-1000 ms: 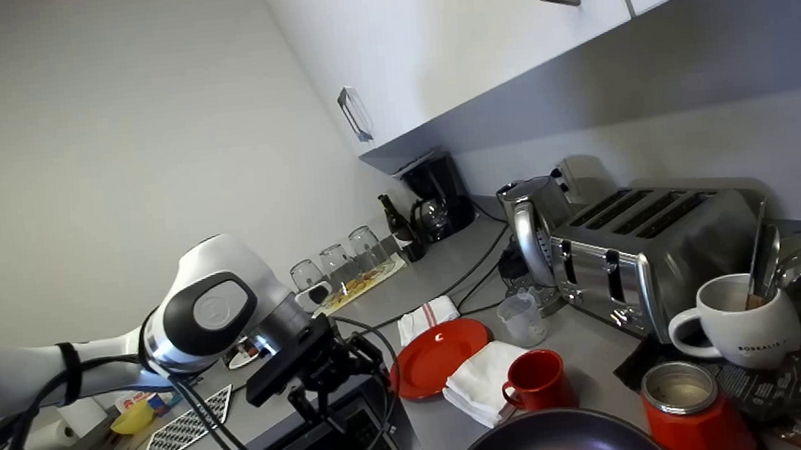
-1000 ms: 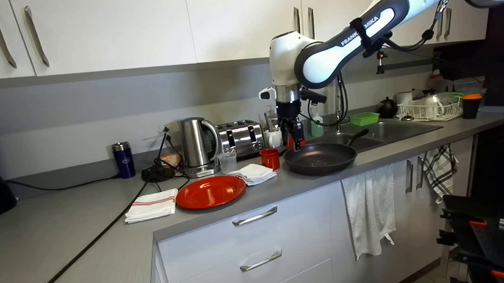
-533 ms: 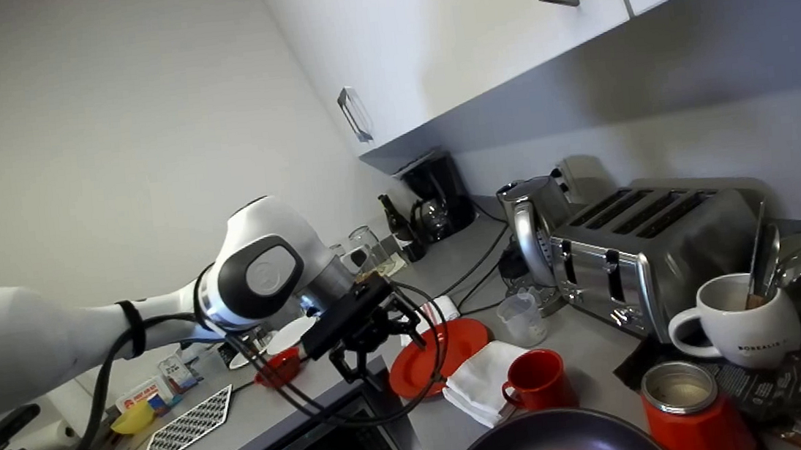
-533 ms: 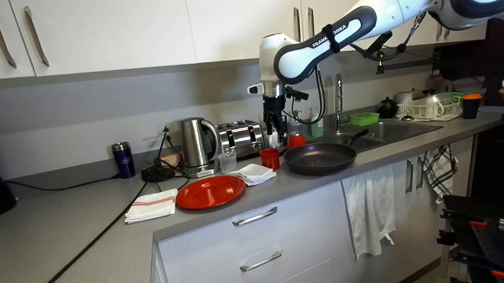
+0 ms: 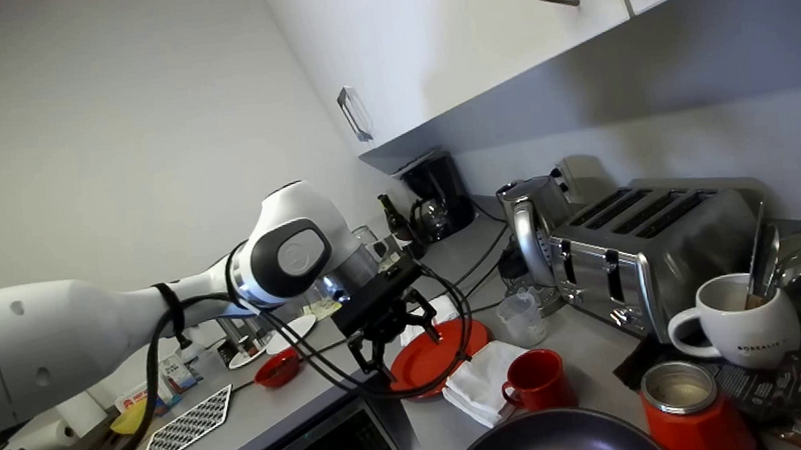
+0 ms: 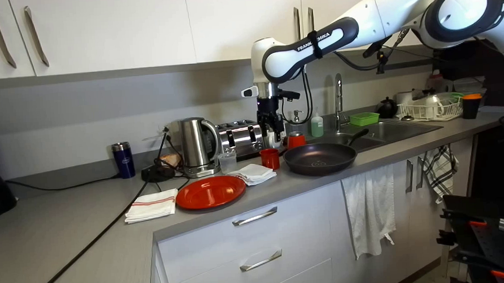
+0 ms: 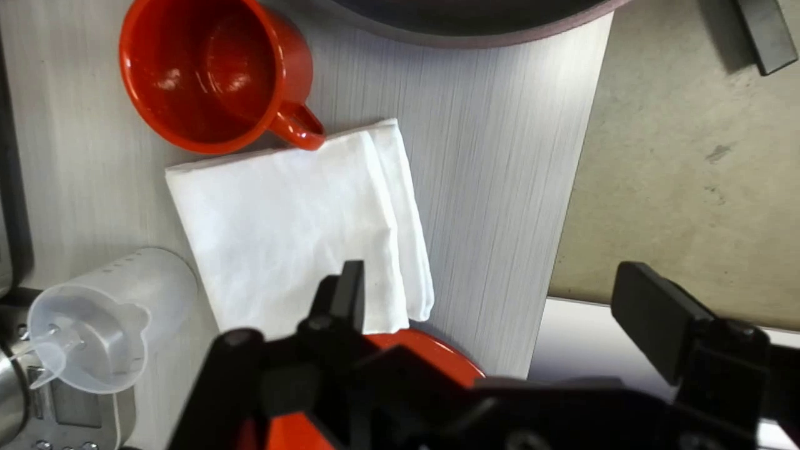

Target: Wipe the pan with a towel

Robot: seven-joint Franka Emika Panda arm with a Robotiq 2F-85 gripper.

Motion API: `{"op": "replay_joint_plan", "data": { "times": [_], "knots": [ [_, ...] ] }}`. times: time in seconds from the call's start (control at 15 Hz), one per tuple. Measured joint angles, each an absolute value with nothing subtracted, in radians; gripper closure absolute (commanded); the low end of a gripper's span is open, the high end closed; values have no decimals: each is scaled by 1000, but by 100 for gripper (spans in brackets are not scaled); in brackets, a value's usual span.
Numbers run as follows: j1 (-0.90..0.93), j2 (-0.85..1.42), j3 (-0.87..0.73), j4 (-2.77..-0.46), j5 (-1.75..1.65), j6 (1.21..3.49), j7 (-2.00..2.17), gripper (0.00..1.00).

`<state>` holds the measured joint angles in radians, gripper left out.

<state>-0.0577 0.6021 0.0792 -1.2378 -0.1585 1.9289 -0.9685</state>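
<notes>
While a striped cloth [image 6: 152, 205] is lying leftmost on the counter [image 6: 58, 229] in an exterior view, the plate [image 6: 210, 192] is sitting just beside it. Next, the towel [image 6: 253, 174]: it is lying folded between plate and cup [image 6: 270, 159]. In the wrist view the cup's handle is overlapping the towel's edge; whether they are touching is unclear. Cup is standing upright. Gripper [image 7: 487, 294] is hanging well above the counter, pointing down, fingers [image 7: 352, 294] standing wide apart, released; one is showing across the towel in the wrist view. Wrist [image 6: 266, 89] is standing near vertical over it. Pan [image 6: 320, 157] is resting right of the cup, near the sink [image 6: 402, 129], handle pointing rightward; its rim is showing along the top of the wrist view. Arm [image 6: 328, 38] is slanting up to the right from the wrist, then bending down toward the edge of view.
</notes>
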Motion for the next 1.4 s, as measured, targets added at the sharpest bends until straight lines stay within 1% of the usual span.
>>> {"op": "replay_joint_plan", "data": {
  "times": [0.2,0.67,1.4],
  "knots": [
    [-58,666,81,-1178,-149,1888,-998,0],
    [-66,802,87,-1092,-110,1887,-1074,0],
    [-66,817,87,-1062,-110,1879,-1083,0]
  ]
}}
